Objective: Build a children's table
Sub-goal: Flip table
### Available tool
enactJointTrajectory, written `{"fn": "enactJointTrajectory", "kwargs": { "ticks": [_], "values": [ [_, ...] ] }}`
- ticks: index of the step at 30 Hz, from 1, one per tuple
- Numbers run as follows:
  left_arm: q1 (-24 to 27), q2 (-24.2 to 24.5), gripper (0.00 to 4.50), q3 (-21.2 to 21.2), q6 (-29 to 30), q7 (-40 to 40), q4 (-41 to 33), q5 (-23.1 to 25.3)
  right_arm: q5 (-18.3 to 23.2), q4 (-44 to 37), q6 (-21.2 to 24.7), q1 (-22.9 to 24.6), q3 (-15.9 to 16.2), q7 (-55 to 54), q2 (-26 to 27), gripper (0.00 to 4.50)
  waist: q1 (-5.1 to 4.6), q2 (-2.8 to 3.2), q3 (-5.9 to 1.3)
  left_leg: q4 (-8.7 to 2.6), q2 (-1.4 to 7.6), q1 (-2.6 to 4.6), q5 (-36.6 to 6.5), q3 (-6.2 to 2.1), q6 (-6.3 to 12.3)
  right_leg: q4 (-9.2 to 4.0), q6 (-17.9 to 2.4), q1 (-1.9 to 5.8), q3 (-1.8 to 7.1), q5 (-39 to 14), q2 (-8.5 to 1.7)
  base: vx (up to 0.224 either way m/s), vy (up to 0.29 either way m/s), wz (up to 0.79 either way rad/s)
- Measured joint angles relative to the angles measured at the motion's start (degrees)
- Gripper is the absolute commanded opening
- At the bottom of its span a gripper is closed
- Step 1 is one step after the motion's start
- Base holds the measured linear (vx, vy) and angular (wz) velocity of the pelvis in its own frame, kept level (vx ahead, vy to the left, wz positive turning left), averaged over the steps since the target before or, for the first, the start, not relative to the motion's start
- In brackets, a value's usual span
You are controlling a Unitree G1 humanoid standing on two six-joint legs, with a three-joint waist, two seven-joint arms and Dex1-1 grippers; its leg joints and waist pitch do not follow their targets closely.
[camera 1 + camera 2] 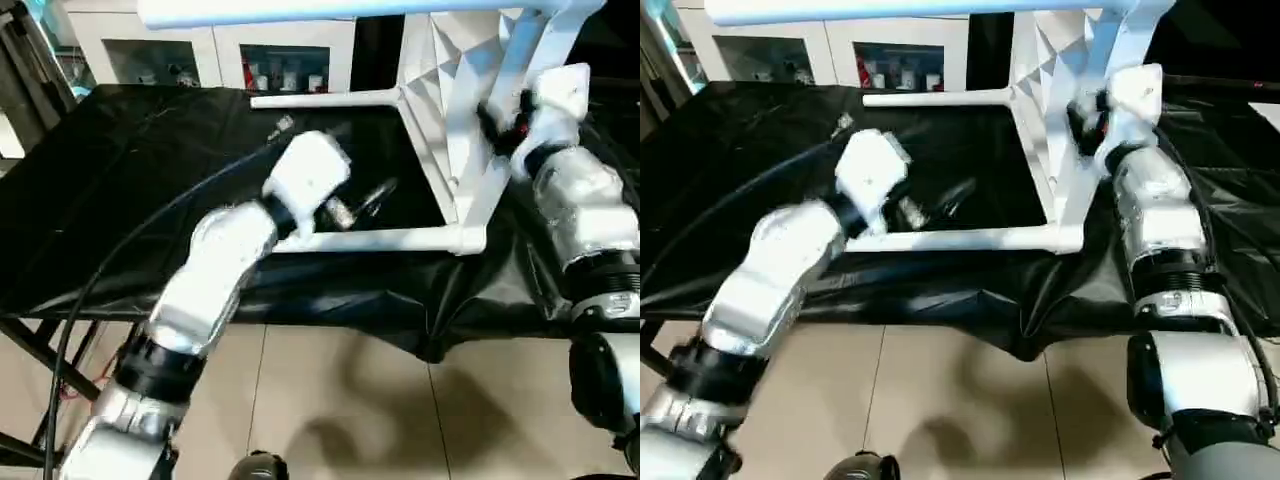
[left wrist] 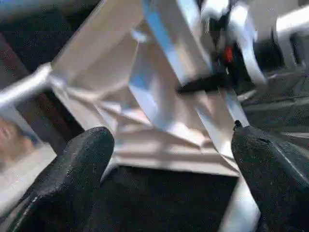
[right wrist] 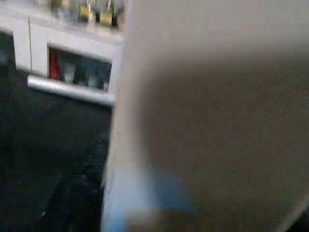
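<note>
**Table on its side, legs in, turning step in hand**

The children's table is seen tipped on its side on the black work table. The tabletop stands on edge, ribbed underside facing the robot's left. Three white legs are seen sticking out from it to the left: one low leg lying on the black cloth near the front edge, one further back, and one up high near the top of the head views. A 4th leg can't be made out for sure.

The right gripper is pressed against the tabletop's edge, by the upper right part of the tabletop. Black fingers are seen at the white plastic, but if they are clamped on it or just resting can't be told; the right wrist view is blocked by a pale blur close up.

The left gripper is wide open and holds nothing. Its two fingers are spread apart, pointed at the ribbed underside, near the low leg but not touching it.

Step in hand, prob.: the legs look fitted, so the table is being handled to be turned onto its feet, or a leg is to be checked/pushed in.

Next move, as a guess: the left gripper should be brought to a leg or rib and closed on it, w/ the tabletop kept steady by the right side. Care is needed so the table isn't let fall flat.
</note>
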Motion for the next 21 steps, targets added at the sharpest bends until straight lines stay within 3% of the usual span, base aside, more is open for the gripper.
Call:
{"fn": "enactJointTrajectory", "kwargs": {
  "ticks": [3,8,12,21],
  "values": [
    [-2.75,0.27,4.50,-0.09,-4.63,1.93,0.07,3.14,-0.18,0.08,-0.06,1.46,0.02,-1.74,1.30,3.05,0.03,-0.09,0.05,0.02,0.01,-0.05,0.01,0.00,0.02,0.00,0.00,-0.04,0.00,0.00,0.00,0.000,0.000,0.00],
    [-7.36,2.24,4.50,-0.47,-12.57,9.74,2.38,11.99,-0.21,-0.21,-1.11,3.43,-0.06,-2.77,2.78,3.05,-0.04,-0.80,0.17,0.05,0.07,-0.10,0.18,0.02,0.28,0.01,0.01,-0.10,-0.01,0.00,0.06,0.000,0.000,0.00],
    [-11.87,6.28,4.50,-0.46,-14.76,16.98,6.22,20.36,-0.42,-0.17,-1.68,3.76,-0.05,-2.83,3.44,3.05,-0.16,-1.16,0.39,0.10,0.08,-0.12,0.21,0.06,0.32,0.08,0.04,-0.17,0.01,0.04,0.05,0.000,0.000,0.00],
    [-18.45,8.27,4.50,-1.50,-18.63,22.32,16.93,28.87,-0.08,-1.10,-4.78,4.51,-1.08,-4.34,5.49,3.05,0.06,-1.98,0.77,0.17,0.07,-0.32,0.23,0.10,0.33,0.24,-0.02,-0.45,0.02,0.13,-0.01,0.000,0.000,0.00]
  ]
}}
